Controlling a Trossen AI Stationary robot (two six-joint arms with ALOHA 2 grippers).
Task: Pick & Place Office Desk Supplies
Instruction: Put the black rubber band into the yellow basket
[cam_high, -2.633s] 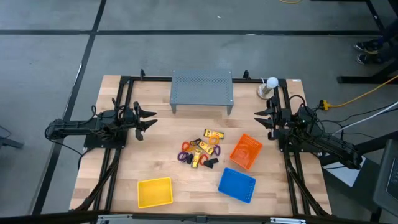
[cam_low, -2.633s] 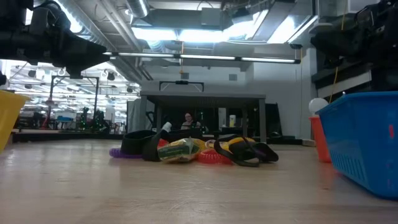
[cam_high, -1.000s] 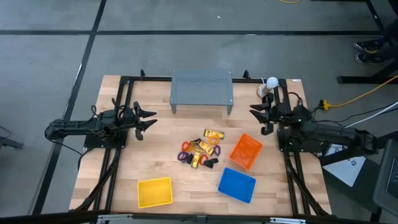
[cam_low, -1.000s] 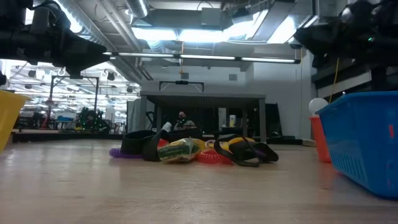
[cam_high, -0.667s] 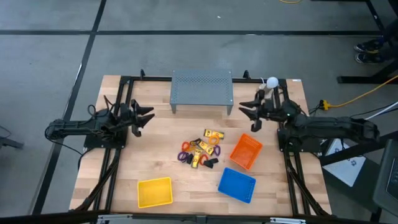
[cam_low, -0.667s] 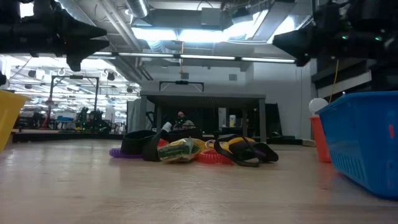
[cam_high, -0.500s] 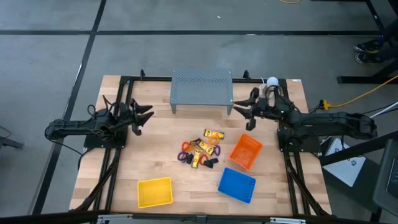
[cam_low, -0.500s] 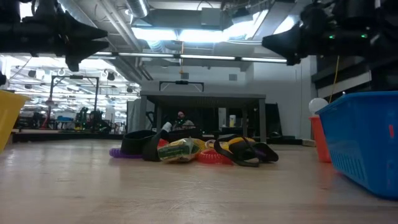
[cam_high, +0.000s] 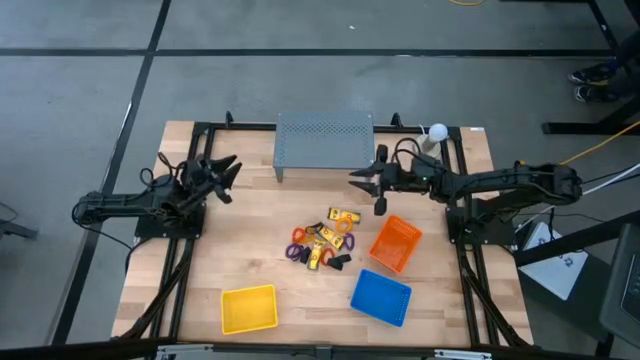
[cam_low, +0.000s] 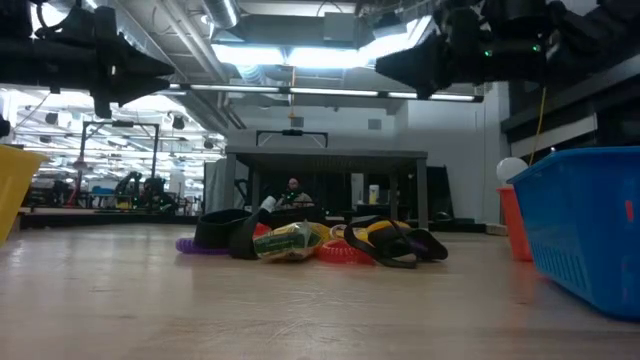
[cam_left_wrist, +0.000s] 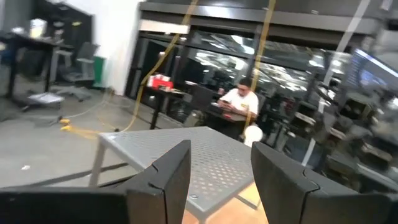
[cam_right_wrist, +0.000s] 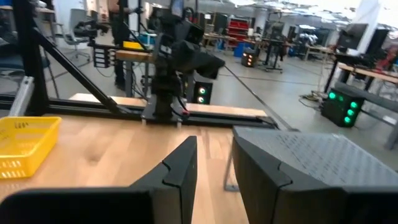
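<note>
Tools both parted and empty: right tool (cam_high: 368, 186) above bare wood between shelf (cam_high: 324, 143) and supplies pile (cam_high: 322, 243), left tool (cam_high: 222, 175) near table edge.

Right end effector (cam_high: 368, 185) extended mid-table, fingers parted, left end effector (cam_high: 222, 172) raised, parted

No legible text, label, brand, number or sign anywhere in these views. Only faint dark marks on the small yellow packets (cam_high: 343, 217), too small to read.
</note>
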